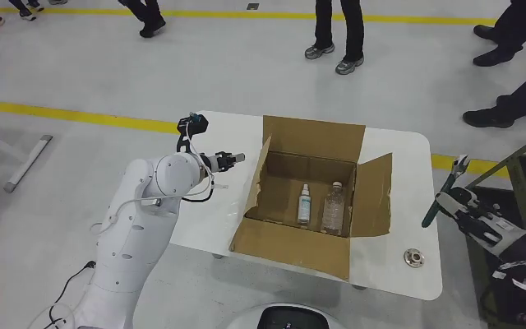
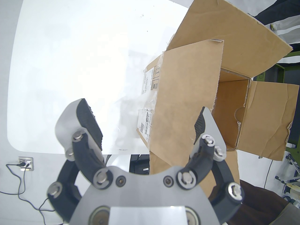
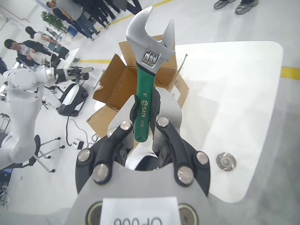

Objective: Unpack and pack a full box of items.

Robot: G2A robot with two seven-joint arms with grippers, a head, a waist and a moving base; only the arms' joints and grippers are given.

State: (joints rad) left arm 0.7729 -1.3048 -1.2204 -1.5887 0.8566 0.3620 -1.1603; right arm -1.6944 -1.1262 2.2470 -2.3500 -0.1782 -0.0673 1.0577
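Clenched on a green-handled wrench [image 3: 150,47], my right end effector [image 3: 145,110] hangs beyond the surface's [image 1: 403,164] right edge. Mid-surface stands an open cardboard box [image 1: 316,136] containing a clear bottle [image 1: 333,210] and a spray bottle [image 1: 304,206]. My left end effector [image 2: 143,108], released, hovers beside the box's left flap. A metal disc [image 1: 413,257] lies near the surface's front right corner.

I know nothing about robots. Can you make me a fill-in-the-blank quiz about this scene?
1. The right claw grips a wrench by its ____ handle.
2. The left claw is ____ and holds nothing.
3. Inside the cardboard box lie ____ bottles.
4. The round metal disc lies on the white ____.
Missing words: green; open; two; table.
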